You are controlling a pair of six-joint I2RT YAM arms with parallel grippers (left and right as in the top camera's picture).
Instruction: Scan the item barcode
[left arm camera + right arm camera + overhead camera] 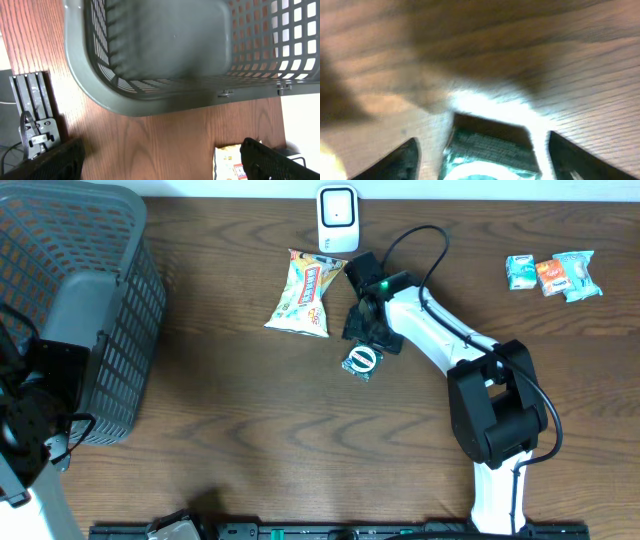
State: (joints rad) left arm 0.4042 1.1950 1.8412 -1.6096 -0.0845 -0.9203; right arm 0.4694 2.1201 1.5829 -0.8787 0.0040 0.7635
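The item is a small dark green packet with a white ring print [361, 360], lying flat on the wooden table. My right gripper [362, 340] hangs right over its far end. In the right wrist view the packet [490, 150] lies between my fingers [402, 160], with a wide gap on the left and a narrow one on the right, so the right gripper [480, 162] is open around it. The white scanner [337, 207] stands at the table's far edge. My left gripper [162, 165] is open and holds nothing, beside the basket.
A grey mesh basket [100, 310] fills the far left of the table. A yellow snack bag [303, 292] lies just left of my right gripper and shows in the left wrist view [227, 162]. Three small candy packets [552, 275] sit at the far right.
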